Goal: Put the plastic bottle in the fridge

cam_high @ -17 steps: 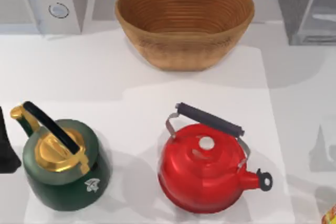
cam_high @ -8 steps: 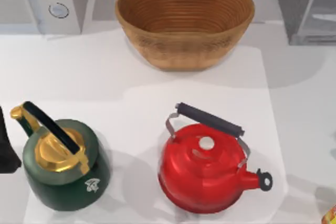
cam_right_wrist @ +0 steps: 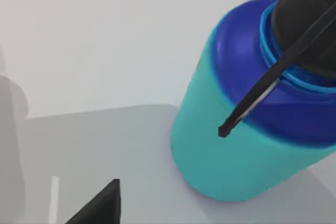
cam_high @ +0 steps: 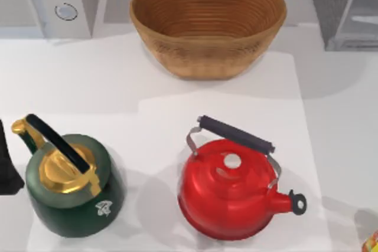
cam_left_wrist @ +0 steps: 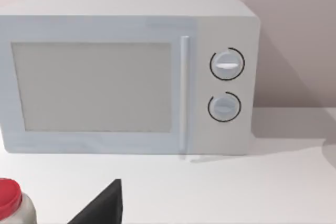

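The plastic bottle (cam_right_wrist: 226,150) has a teal body, a blue cap, a black top piece and a thin black strap. It rests on the white table, close in front of my right gripper (cam_right_wrist: 168,217). That gripper is open and apart from the bottle, and one dark fingertip (cam_right_wrist: 102,205) shows. The fridge (cam_high: 345,7), dark grey and speckled with a pale door panel, stands at the table's far right corner. My left arm (cam_high: 7,163) is parked at the left edge beside the green kettle. Its gripper (cam_left_wrist: 168,217) is open and faces the microwave.
A wicker basket (cam_high: 208,25) sits at the back middle and a light grey microwave (cam_high: 50,1) at the back left. A green kettle (cam_high: 74,187) and a red kettle (cam_high: 230,190) stand near the front. A red-capped jar (cam_left_wrist: 11,203) is near the left gripper. A red-yellow object (cam_high: 372,243) shows at the front right corner.
The arm shadow at the table's right edge has slid toward the front. Kettles, basket, microwave and fridge have not moved.
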Controlling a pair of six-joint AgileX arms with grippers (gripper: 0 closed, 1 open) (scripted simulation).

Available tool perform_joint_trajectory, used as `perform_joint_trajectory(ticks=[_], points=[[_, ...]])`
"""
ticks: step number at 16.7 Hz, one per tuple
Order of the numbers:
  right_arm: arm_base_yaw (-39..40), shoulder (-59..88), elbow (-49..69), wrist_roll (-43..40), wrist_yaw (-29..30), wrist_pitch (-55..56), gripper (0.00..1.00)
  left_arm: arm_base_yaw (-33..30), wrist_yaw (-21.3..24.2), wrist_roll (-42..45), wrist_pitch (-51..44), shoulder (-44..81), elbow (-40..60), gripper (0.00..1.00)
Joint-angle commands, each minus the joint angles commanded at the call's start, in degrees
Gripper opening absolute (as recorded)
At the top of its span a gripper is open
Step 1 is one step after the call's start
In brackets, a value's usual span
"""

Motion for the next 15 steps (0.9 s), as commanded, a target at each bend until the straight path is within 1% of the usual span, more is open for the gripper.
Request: perform_joint_trajectory(ticks=[3,6,8,11,15], points=[[-4.51,11.79,2.77,-11.85,-10.12,-5.19,1.0,0.0,0.0,0.0,0.0,0.0,0.0,1.0],[-7.5,18.39,4.27,-18.39,-16.68,-8.7,1.0,0.0,0.0,0.0,0.0,0.0,0.0,1.0],[-8.38,20.07,4.54,-19.89,-18.35,-9.59,1.0,0.0,0.0,0.0,0.0,0.0,0.0,1.0],[-8.39,20.08,4.54,-19.9,-18.35,-9.59,1.0,0.0,0.0,0.0,0.0,0.0,0.0,1.0],[-7.58,19.42,3.54,-17.86,-18.45,-7.48,1.0,0.0,0.0,0.0,0.0,0.0,0.0,1.0]])
